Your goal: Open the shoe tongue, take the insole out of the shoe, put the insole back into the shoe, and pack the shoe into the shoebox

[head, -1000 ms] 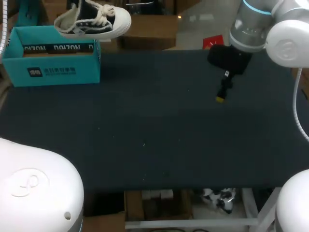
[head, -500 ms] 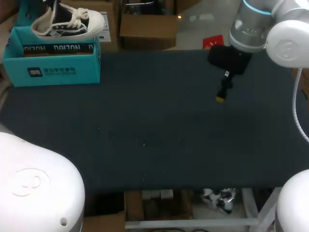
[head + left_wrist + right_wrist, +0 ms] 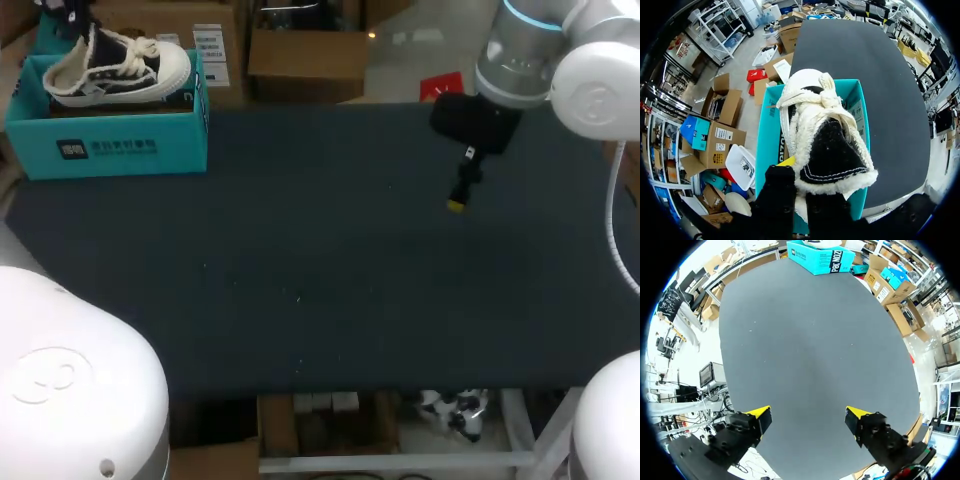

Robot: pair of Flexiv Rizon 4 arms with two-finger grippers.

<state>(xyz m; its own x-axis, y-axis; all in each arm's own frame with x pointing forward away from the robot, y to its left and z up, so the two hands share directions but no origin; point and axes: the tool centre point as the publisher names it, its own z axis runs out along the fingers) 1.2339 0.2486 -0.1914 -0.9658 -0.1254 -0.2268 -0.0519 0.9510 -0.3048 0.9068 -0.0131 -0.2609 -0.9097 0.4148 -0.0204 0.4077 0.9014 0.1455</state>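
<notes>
A black-and-white sneaker (image 3: 115,68) with white laces hangs in the top of the open teal shoebox (image 3: 105,148) at the table's far left corner, toe pointing right. In the left wrist view my left gripper (image 3: 797,172) is shut on the tongue of the sneaker (image 3: 822,125), which hangs toe-away inside the teal box (image 3: 767,145); one yellow tip shows beside the tongue. My right gripper (image 3: 457,203) hovers over the table's far right, well away from the box. In its own view it (image 3: 808,417) stands wide open with only bare mat between the fingers. The insole is not visible.
The dark mat (image 3: 330,260) covers the whole table. The shoebox (image 3: 822,260) appears far ahead of the right gripper. A white joint of my left arm (image 3: 70,380) bulks at the near left, and my right arm (image 3: 560,70) enters at the far right.
My left gripper has carried the sneaker leftward and down, from above the box's right end into the box. The right arm has not moved.
</notes>
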